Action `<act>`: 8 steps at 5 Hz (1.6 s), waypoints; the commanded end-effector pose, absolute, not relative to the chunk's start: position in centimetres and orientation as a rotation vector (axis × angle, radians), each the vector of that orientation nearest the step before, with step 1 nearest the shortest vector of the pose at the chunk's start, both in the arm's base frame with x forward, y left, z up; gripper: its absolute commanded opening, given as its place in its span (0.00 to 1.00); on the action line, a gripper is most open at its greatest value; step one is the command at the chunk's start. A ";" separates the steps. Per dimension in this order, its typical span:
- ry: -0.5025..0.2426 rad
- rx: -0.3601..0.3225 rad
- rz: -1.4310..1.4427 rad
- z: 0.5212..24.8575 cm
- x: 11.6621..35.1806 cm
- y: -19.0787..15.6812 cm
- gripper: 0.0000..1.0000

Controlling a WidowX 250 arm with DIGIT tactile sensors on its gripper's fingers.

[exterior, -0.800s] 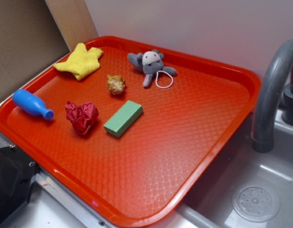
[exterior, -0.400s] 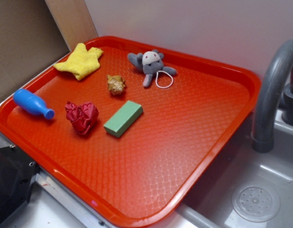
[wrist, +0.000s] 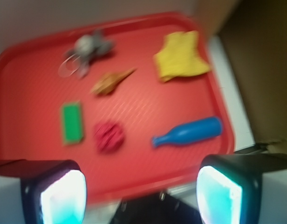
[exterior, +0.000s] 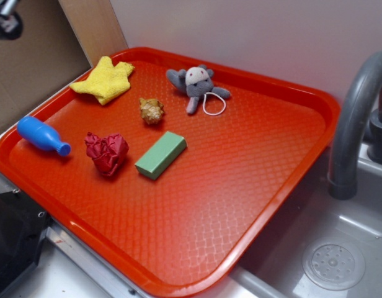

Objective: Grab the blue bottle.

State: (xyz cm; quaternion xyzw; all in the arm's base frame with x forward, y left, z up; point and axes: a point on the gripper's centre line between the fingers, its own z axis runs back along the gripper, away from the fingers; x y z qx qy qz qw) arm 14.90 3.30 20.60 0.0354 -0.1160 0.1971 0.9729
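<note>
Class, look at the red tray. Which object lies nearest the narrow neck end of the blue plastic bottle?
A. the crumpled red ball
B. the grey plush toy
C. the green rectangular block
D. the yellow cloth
A: the small blue plastic bottle lies on its side with its neck pointing toward the crumpled red ball, its closest neighbour on the red plastic tray.

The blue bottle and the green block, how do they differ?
The blue bottle is rounded, tapering to a narrow neck; the green block is flat-sided and rectangular. The bottle lies near the tray's left rim, the block nearer its middle. Both lie flat, the bottle being longer.
</note>
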 end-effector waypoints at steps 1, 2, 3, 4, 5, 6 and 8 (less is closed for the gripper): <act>-0.281 0.233 0.919 15.8 16.9 9.0 1.00; -0.174 0.280 1.159 12.0 16.8 10.3 1.00; -0.022 0.304 1.396 9.1 15.2 11.3 1.00; 0.088 0.289 1.448 7.8 13.5 12.1 1.00; 0.129 0.215 1.413 6.1 12.4 12.2 1.00; 0.137 0.139 1.363 4.6 12.6 12.0 1.00; 0.072 -0.022 1.150 1.5 15.0 9.6 1.00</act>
